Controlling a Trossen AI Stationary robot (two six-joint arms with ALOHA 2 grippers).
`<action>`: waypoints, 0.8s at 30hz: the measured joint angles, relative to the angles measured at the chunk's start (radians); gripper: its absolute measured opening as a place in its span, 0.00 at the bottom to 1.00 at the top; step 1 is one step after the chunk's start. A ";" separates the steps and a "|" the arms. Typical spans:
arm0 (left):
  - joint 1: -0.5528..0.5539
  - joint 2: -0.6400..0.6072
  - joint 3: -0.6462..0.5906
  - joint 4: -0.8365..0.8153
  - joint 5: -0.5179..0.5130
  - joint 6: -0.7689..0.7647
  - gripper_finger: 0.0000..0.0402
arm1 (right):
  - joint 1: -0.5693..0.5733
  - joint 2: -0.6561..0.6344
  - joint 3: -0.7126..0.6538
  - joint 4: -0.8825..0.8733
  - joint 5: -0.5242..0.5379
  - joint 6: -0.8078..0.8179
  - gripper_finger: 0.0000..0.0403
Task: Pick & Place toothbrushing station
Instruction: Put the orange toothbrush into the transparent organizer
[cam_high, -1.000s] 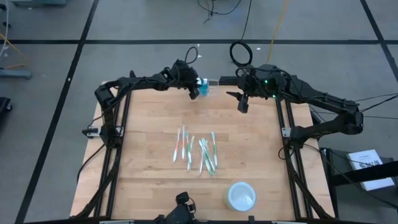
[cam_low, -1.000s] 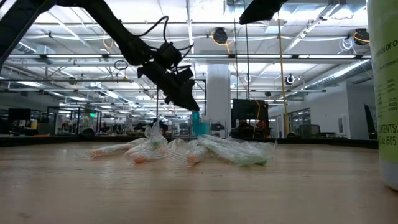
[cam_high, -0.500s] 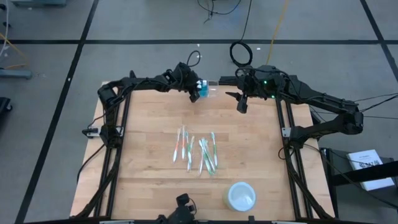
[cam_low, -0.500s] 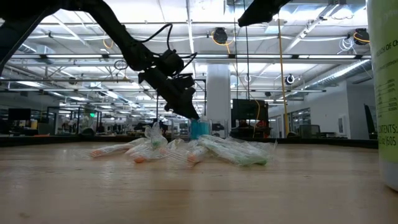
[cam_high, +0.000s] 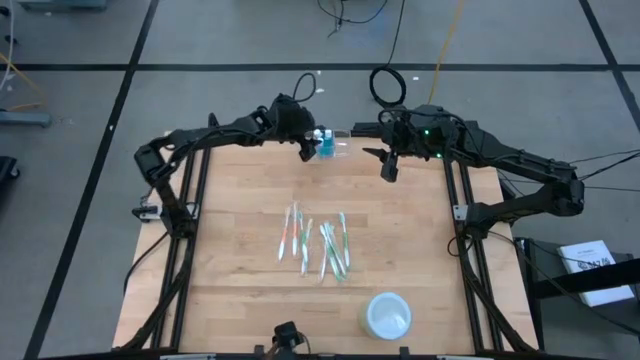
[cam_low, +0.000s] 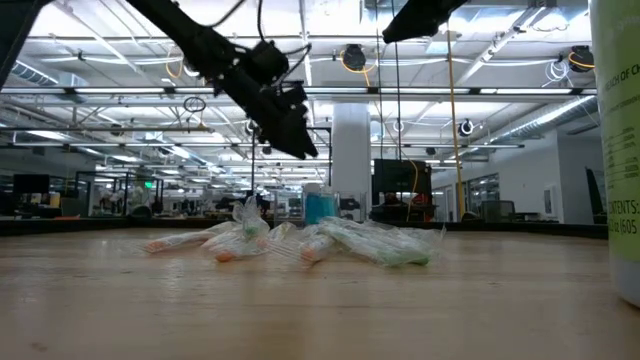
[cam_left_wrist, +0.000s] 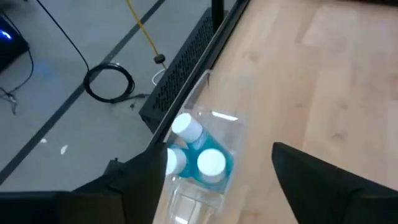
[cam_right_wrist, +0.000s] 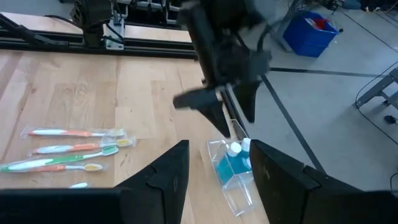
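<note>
The left gripper is hanging above the table's far edge with its fingers spread apart and holding nothing, the holder standing free on the wood just beside it. In the low view that gripper is sitting clear above the holder. The holder, seen from the left wrist, is resting right at the table's rim, so there is little room on the outward side and plenty of bare wood toward the middle. It is probably light, stiff and slippery, being thin clear plastic with blue white-capped pieces inside; a gentle pinch across its flat walls would likely suit it. Nearer the table's middle, the toothbrushes are lying in a loose heap, well apart from the holder. The right gripper is waiting near the far edge with its fingers parted, empty. A tub is standing near the front edge.
</note>
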 joint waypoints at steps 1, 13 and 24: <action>-0.004 -0.023 0.000 -0.029 -0.001 -0.002 0.76 | 0.000 0.000 0.000 -0.005 0.000 0.002 0.40; -0.149 -0.231 -0.253 -0.132 0.059 -0.195 0.76 | 0.009 -0.113 -0.165 -0.059 -0.004 0.094 0.40; -0.395 -0.470 -0.595 0.034 -0.095 -0.425 0.74 | 0.007 -0.549 -0.645 0.389 -0.002 0.176 0.40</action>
